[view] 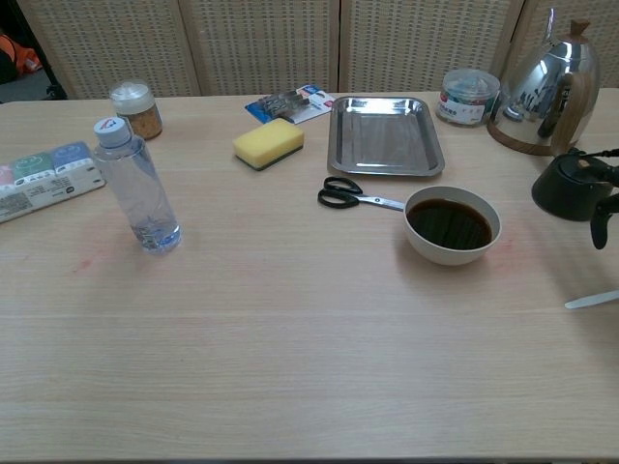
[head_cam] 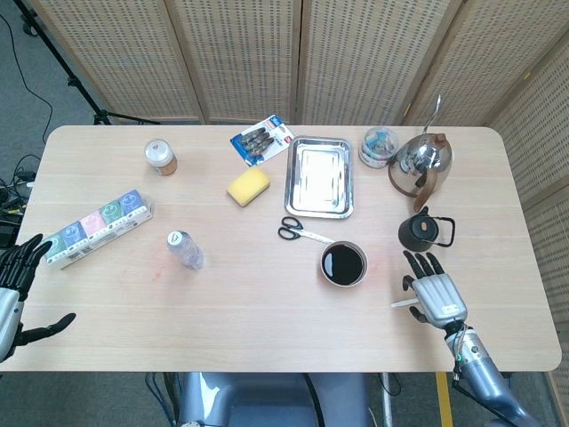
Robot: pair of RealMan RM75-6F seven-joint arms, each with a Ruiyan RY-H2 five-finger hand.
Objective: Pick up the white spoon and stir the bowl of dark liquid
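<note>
Step in hand: reaching. Right robot hand (head_cam: 433, 294), fingers partly curled, empty, hovers over white spoon (head_cam: 405, 303) lying near the counter's front right edge, beside bowl (head_cam: 344, 264). Next: lower, pinch the handle.

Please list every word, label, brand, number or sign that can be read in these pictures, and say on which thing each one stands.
No text can be read with certainty.
Blue packet card: print too small.
Boxed set of colored cups: lid labels blurred.
Water bottle cap: red mark, not readable.
Spice jar: no readable label.
Clear round tub: label band too blurred.
</note>
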